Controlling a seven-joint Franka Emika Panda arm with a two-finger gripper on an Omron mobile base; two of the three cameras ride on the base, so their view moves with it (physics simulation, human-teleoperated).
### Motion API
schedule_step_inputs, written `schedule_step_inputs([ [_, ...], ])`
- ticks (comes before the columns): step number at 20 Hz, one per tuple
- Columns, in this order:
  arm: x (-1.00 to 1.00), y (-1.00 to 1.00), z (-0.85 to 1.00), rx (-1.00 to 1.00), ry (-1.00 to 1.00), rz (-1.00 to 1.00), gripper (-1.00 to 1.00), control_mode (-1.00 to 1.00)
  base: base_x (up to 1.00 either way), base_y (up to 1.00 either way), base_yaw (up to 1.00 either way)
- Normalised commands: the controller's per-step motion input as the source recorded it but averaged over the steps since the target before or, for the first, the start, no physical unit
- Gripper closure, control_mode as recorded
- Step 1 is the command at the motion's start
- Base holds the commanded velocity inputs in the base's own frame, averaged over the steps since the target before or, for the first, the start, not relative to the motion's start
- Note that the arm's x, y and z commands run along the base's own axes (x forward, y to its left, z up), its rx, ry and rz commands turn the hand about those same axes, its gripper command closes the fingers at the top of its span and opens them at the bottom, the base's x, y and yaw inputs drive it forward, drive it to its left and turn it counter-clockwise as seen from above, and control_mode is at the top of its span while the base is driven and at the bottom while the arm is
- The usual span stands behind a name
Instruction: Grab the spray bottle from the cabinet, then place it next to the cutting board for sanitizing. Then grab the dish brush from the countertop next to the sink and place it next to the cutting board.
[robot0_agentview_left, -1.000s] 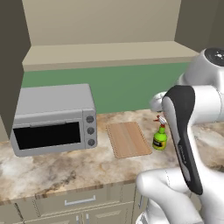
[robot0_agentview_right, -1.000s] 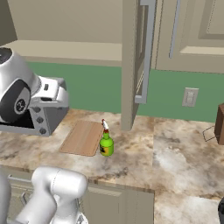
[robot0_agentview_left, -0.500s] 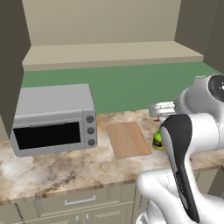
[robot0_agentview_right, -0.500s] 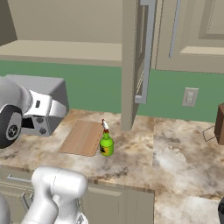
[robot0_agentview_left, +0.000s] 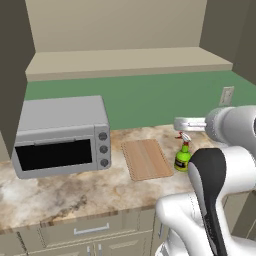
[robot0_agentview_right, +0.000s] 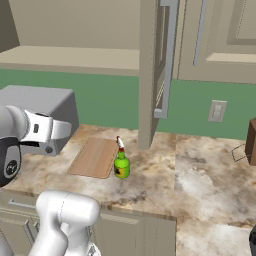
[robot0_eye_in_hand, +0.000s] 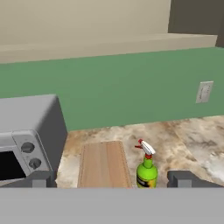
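A grey toaster oven (robot0_agentview_left: 62, 135) stands at the left, with a dark glass door and three round knobs (robot0_agentview_left: 103, 148) one above the other on its right side. Behind it the wall (robot0_agentview_left: 150, 102) is green. A pale wall outlet (robot0_agentview_right: 217, 111) sits on this wall, far to the right. Below, a beige drawer has a metal handle (robot0_agentview_left: 91, 230).
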Motion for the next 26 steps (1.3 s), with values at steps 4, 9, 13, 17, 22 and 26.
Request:
schedule_step_inputs([
  [4, 0.00, 0.00, 0.00, 0.00, 0.00, 0.00, -1.00, 1.00, -0.29, 0.06, 0.00],
  [9, 0.00, 0.00, 0.00, 0.00, 0.00, 0.00, -1.00, 1.00, -0.51, 0.32, 0.00],
  [13, 0.00, 0.00, 0.00, 0.00, 0.00, 0.00, -1.00, 1.00, -0.95, 0.69, 0.02],
  [17, 0.00, 0.00, 0.00, 0.00, 0.00, 0.00, -1.00, 1.00, -0.94, 0.99, 0.11],
  [22, 0.00, 0.00, 0.00, 0.00, 0.00, 0.00, -1.00, 1.00, -0.30, 1.00, 0.01],
  [26, 0.00, 0.00, 0.00, 0.00, 0.00, 0.00, -1.00, 1.00, -0.50, 0.73, -0.29],
])
